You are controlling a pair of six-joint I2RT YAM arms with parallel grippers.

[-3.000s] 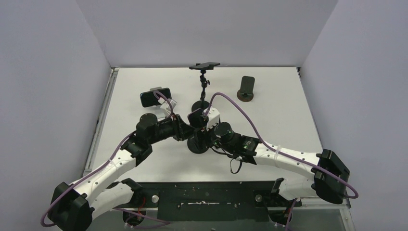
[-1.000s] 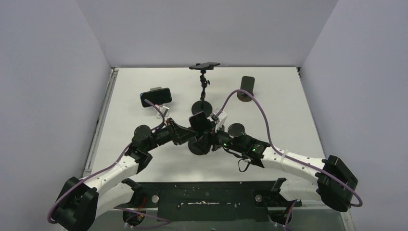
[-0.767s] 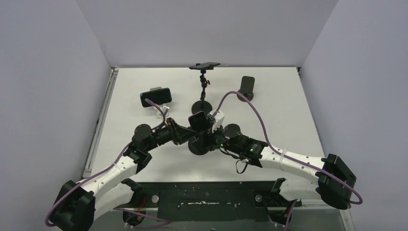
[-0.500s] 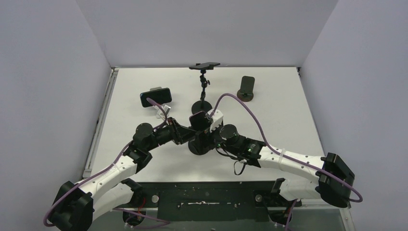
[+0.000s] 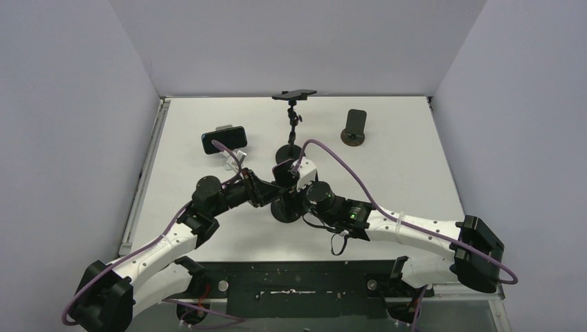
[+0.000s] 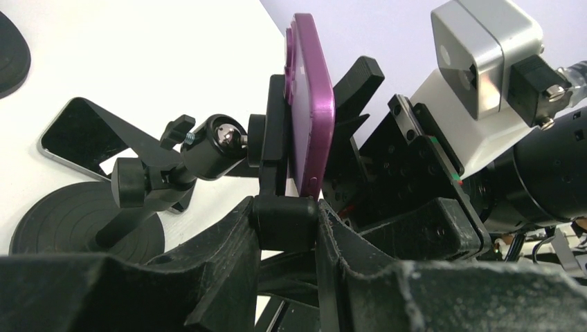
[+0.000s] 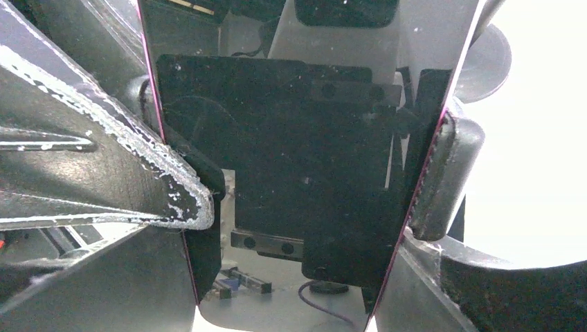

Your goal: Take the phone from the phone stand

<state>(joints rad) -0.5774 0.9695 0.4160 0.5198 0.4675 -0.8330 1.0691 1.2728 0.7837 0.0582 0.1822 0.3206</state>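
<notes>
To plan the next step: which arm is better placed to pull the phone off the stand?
Right. The right gripper straddles the phone's edges; the left gripper is clamped on the stand, steadying it.

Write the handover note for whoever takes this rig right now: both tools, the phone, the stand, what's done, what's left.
Left tool: shut on the lower clamp block of the phone stand, bracing it.
Right tool: straddles the phone at its side edges. It already grips it.
Phone: purple case, upright, seated in the stand's clamp, mid-table.
Done: stand braced, right tool closed on the phone.
Left: draw the phone out of the clamp.
</notes>
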